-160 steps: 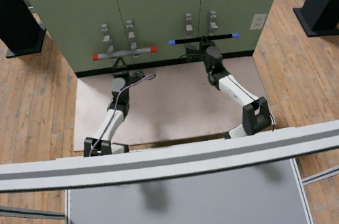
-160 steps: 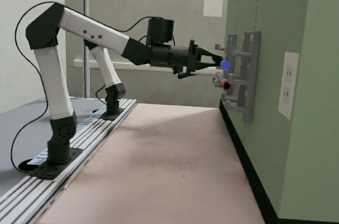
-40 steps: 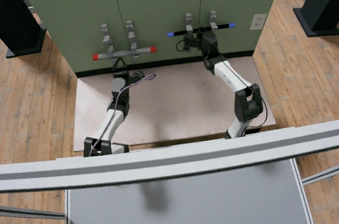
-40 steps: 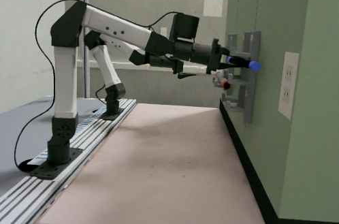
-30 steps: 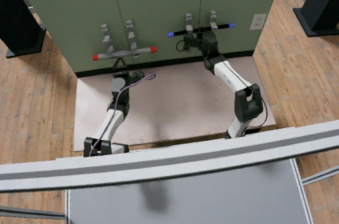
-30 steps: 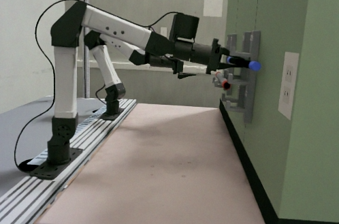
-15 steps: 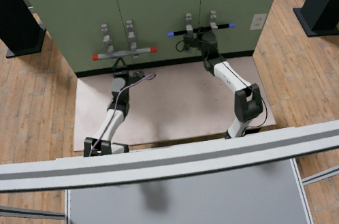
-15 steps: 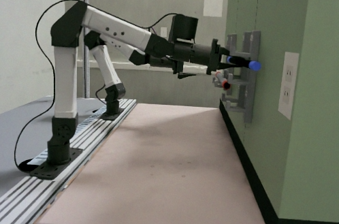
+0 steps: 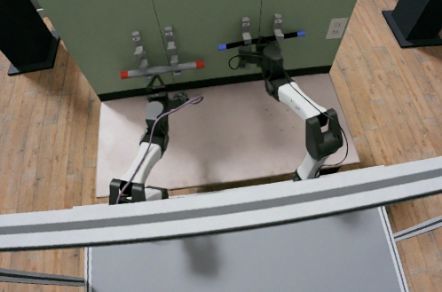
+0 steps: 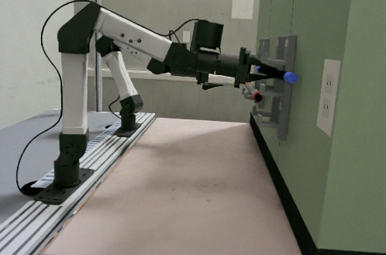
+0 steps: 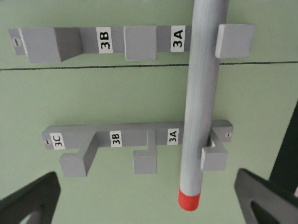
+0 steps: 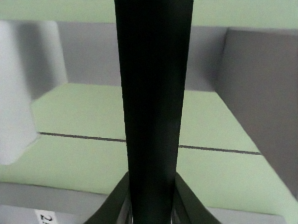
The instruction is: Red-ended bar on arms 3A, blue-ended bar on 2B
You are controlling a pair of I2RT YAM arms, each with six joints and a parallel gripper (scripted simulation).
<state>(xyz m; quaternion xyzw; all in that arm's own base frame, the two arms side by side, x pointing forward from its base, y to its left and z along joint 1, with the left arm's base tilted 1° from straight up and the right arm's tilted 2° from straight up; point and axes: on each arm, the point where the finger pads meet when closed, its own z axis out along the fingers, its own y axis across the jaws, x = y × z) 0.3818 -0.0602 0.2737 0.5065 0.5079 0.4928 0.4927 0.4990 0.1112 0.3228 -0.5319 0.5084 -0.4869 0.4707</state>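
Note:
The red-ended grey bar lies across the 3A rack arms, its middle between them in the top view. My left gripper is open and empty, in front of the bar and not around it. My right gripper is shut on the blue-ended black bar, held close to the other rack. In the right wrist view it passes between an arm at left and an arm at right; a label starting with 2 is partly cut off. Contact is unclear.
The left rack's 3B arms are beside the red-ended bar. The green wall stands close behind both racks. An outlet is to the right. The pinkish table top is below the arms.

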